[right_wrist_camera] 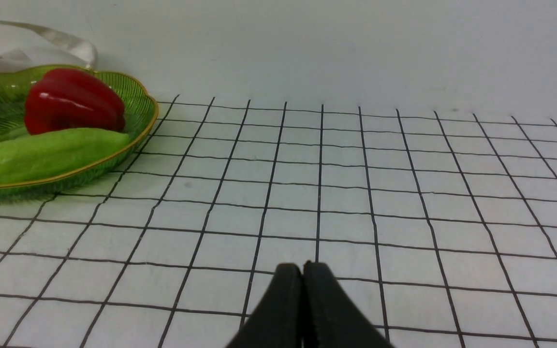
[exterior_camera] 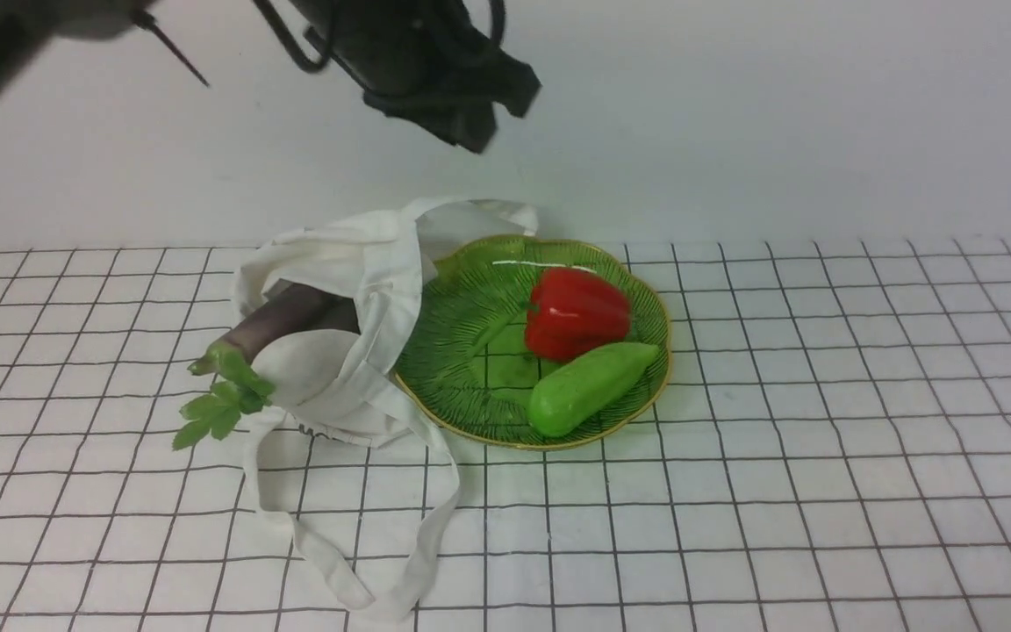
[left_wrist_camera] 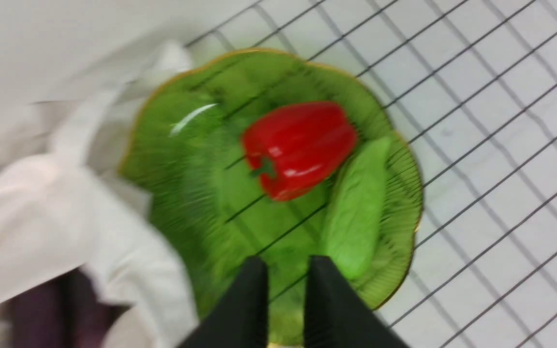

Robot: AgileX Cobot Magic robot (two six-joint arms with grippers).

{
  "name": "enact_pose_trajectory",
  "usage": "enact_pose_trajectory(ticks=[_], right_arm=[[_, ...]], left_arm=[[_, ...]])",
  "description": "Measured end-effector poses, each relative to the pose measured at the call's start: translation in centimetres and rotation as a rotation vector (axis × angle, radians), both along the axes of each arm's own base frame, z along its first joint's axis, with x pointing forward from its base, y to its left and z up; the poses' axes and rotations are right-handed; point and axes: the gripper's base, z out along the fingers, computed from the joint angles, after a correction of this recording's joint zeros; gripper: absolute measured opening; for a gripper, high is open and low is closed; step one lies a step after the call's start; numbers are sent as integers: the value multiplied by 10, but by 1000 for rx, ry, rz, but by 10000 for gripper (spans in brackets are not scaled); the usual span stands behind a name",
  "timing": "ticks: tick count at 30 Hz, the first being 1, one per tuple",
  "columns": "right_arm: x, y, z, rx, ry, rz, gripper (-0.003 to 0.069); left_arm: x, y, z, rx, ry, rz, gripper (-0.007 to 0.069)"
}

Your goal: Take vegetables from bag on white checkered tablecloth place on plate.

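Observation:
The white bag lies on the white checkered tablecloth, its edge over the green plate. A dark purple eggplant pokes out of the bag's mouth, green leaves outside. A red bell pepper and a light green vegetable lie side by side on the plate. My left gripper hangs high above the plate; in its blurred wrist view the left gripper shows a narrow empty gap. My right gripper is shut and empty, low over the cloth beside the plate.
One of the bag's two long strap handles trails toward the front edge of the cloth; the other lies at the back by the plate. A plain white wall stands right behind the plate and bag. Bare checkered cloth stretches to the right of the plate.

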Motion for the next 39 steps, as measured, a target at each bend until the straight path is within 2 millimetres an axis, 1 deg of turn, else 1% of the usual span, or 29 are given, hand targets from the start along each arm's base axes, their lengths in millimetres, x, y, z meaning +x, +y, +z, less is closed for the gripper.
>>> enact_pose_trajectory(ticks=[1,3,6,7,8,9,10,11,12,13,14,15,17,18,21,22,23,24,25,28,30,33,36,39], right_arm=[[0,0,0,0,0,0,-15],[0,0,0,0,0,0,-15],[0,0,0,0,0,0,-15],[0,0,0,0,0,0,-15],[0,0,0,0,0,0,-15],[0,0,0,0,0,0,-15],[0,0,0,0,0,0,-15],[0,0,0,0,0,0,-15],[0,0,0,0,0,0,-15],[0,0,0,0,0,0,-15],[0,0,0,0,0,0,-15],[0,0,0,0,0,0,-15],[0,0,0,0,0,0,-15],[0,0,0,0,0,0,-15],[0,0,0,0,0,0,-15],[0,0,0,0,0,0,-15],[0,0,0,0,0,0,-15],[0,0,0,0,0,0,-15],[0,0,0,0,0,0,-15],[0,0,0,0,0,0,-15],[0,0,0,0,0,0,-15],[0,0,0,0,0,0,-15],[0,0,0,0,0,0,-15],[0,0,0,0,0,0,-15]], left_arm=[[-7,5,6,17,-14,6,27],[-24,16,16,43,-33,20,4],[-52,32,8,93,16,40,-8],[-56,34,10,90,14,41,-8],[-72,41,1,104,54,47,-8],[-72,41,-3,110,66,47,-8],[-90,50,-13,122,109,57,-8],[-107,57,-17,119,117,67,-8],[-107,57,-21,123,125,67,-8],[-126,65,-27,93,107,76,-8],[-136,68,-31,74,91,81,-8],[-156,76,-41,21,45,92,-8],[-177,83,-60,-58,-2,112,-8],[-183,84,-60,-100,-36,119,-8],[-210,93,-88,-255,-131,164,-8],[-216,96,-92,-286,-160,173,-8],[-226,101,-103,-341,-207,194,-8],[-227,101,-107,-351,-215,201,-8],[-235,105,-113,-399,-256,218,-8],[-248,112,-131,-464,-299,250,-8],[-256,116,-140,-472,-299,256,-8],[-262,119,-153,-461,-276,259,-8],[-264,119,-158,-454,-265,260,-8],[-264,119,-158,-453,-264,260,-8]])
